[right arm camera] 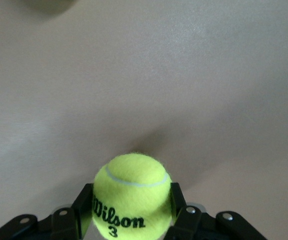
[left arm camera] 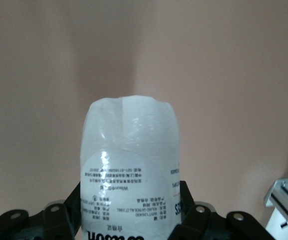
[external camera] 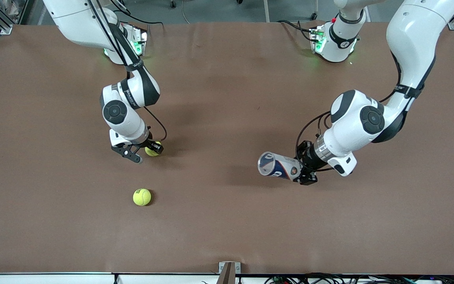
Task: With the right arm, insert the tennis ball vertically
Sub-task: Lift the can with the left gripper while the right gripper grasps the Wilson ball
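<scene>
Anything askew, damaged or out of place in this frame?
Nothing is damaged. The left gripper holds the ball can tilted on its side, not upright. The right gripper grips one tennis ball; a second ball lies loose nearer the camera.

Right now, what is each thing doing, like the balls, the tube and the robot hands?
Right gripper: shut on the held tennis ball, low over the table.
Left gripper: shut on the ball can, which is tilted on its side, open end clear.
Loose tennis ball: resting on the table, untouched.
</scene>
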